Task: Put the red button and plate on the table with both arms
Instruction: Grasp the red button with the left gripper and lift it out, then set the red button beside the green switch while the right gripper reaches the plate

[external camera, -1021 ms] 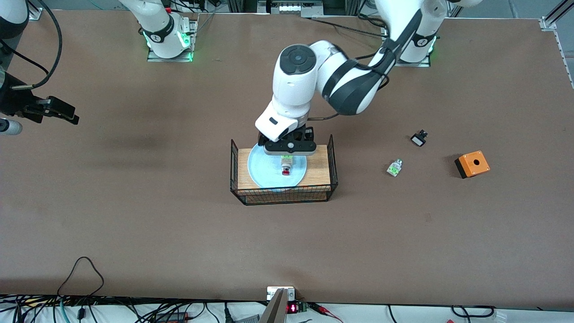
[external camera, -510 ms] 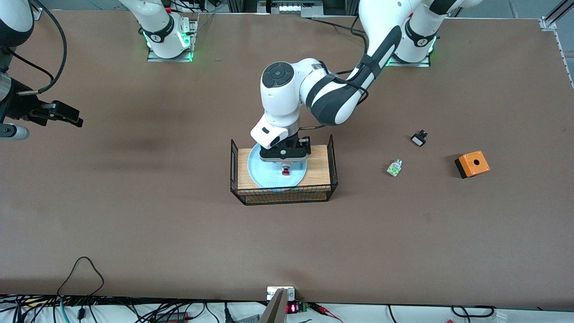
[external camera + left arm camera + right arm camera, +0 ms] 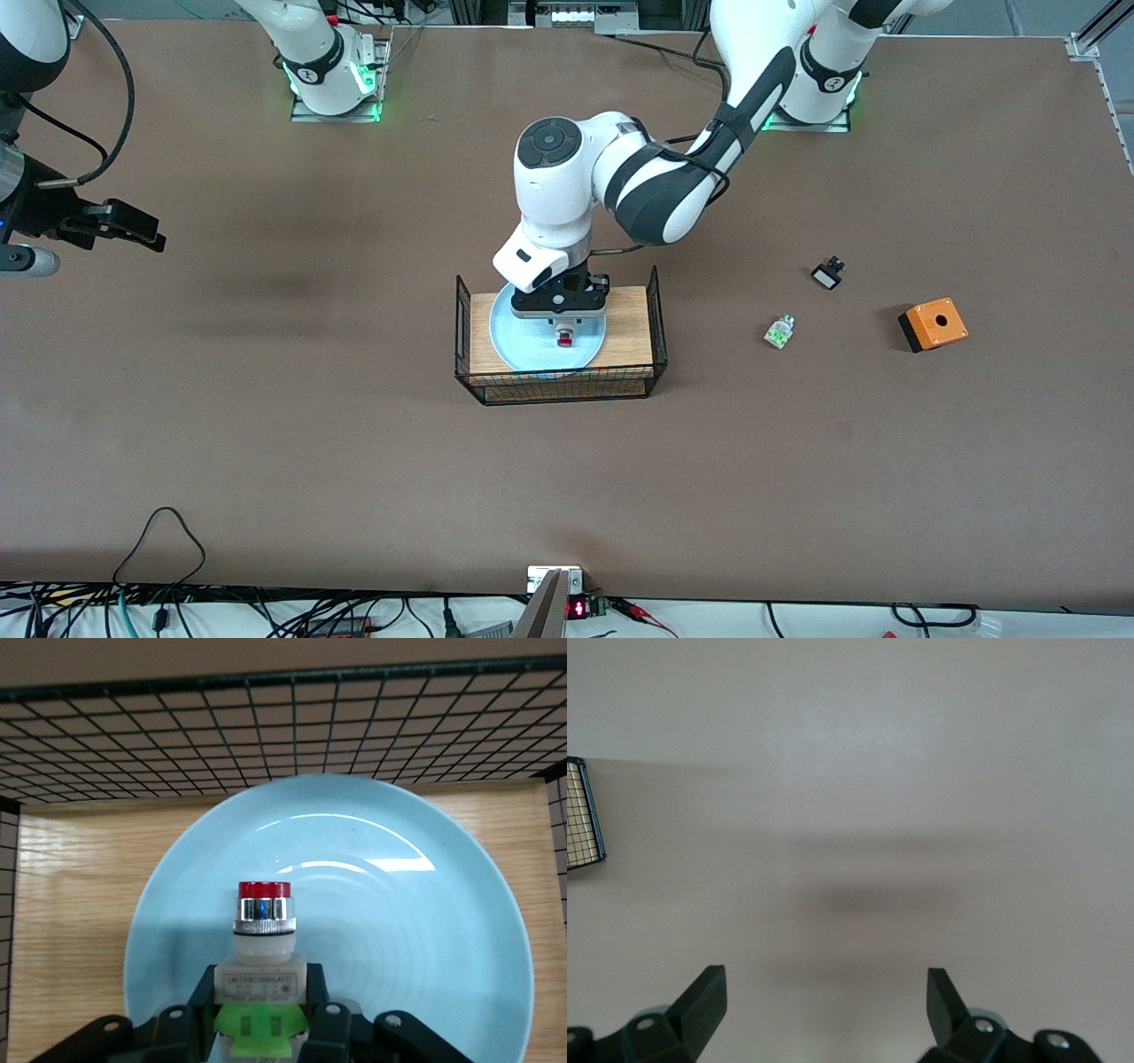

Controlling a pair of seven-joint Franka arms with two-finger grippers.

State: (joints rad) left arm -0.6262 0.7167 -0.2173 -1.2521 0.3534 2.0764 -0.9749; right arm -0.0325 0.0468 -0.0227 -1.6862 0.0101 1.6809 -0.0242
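The red button [image 3: 563, 338] lies on the pale blue plate [image 3: 523, 341], which sits on a wooden board [image 3: 631, 330] with black wire-mesh sides in the middle of the table [image 3: 354, 461]. My left gripper [image 3: 563, 324] is down on the plate, its fingers shut against the sides of the button's white body. In the left wrist view the button [image 3: 263, 904] points its red cap away from the left gripper [image 3: 263, 992], over the plate [image 3: 416, 904]. My right gripper [image 3: 133, 229] waits open and empty over bare table at the right arm's end; it also shows in the right wrist view [image 3: 827, 992].
Toward the left arm's end of the table lie a white-green piece without red [image 3: 779, 331], a small black-and-white piece [image 3: 827, 273] and an orange box [image 3: 933, 323]. Mesh walls [image 3: 266, 735] stand round the board. A mesh corner [image 3: 580, 815] shows in the right wrist view.
My left gripper has come down onto the plate and over the red button, covering most of its body. The right arm has hardly moved.
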